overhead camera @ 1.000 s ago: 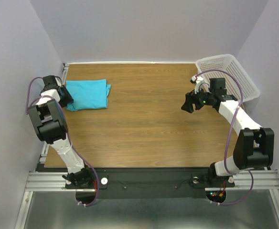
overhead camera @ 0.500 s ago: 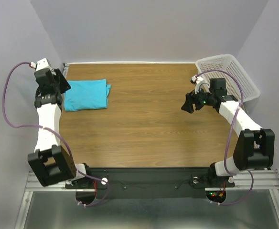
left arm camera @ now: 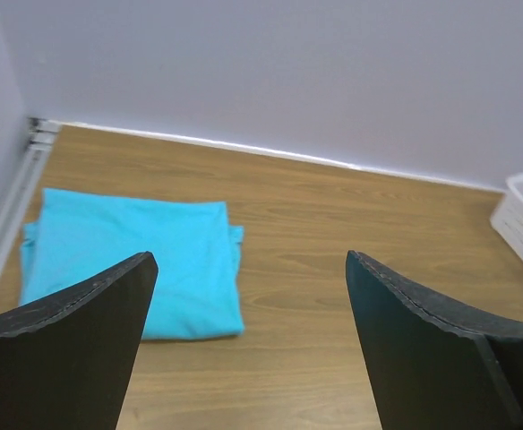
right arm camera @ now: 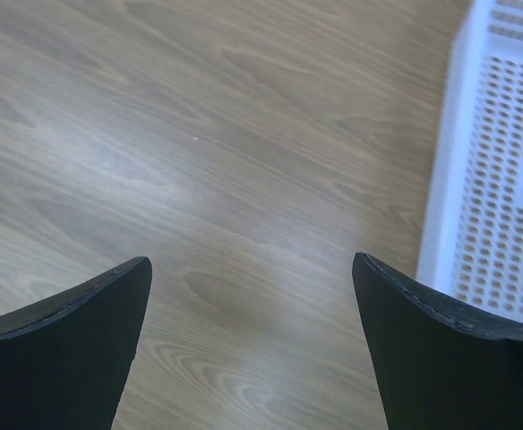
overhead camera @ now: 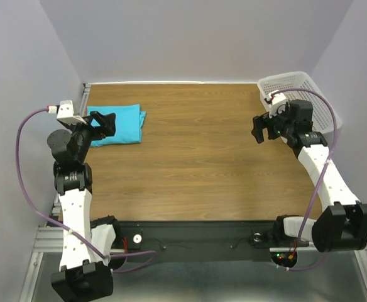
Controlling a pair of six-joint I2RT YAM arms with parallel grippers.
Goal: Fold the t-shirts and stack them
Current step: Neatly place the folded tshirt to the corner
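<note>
**Turquoise bundle in the far-left corner, left arm closest**

Turquoise cotton, folded into a flat rectangle, lies on the wood-grain desk [overhead camera: 196, 157]. The t-shirt [overhead camera: 124, 126] sits in the far-left corner, its long side running across the desk, parallel to the back wall. A narrow flap of fabric pokes out on its right edge. Whether this is one shirt or several stacked I cannot tell.

The left gripper [overhead camera: 108, 124] hangs over the near-left part of the bundle, jaws spread wide and holding nothing. From its own camera the t-shirt [left arm camera: 136, 260] lies ahead and a little left of the left gripper [left arm camera: 248, 269].

The right gripper [overhead camera: 257, 129] is well apart from the cloth, across the desk beside the white perforated basket [overhead camera: 303, 94]. Seen from the wrist, the right gripper [right arm camera: 252, 264] is also spread and empty, over bare wood, with the basket [right arm camera: 503, 179] to its right.

Any further handling of the shirt looks like the left arm's job. Pale lilac walls close in on three sides, so room near that corner is tight.
</note>
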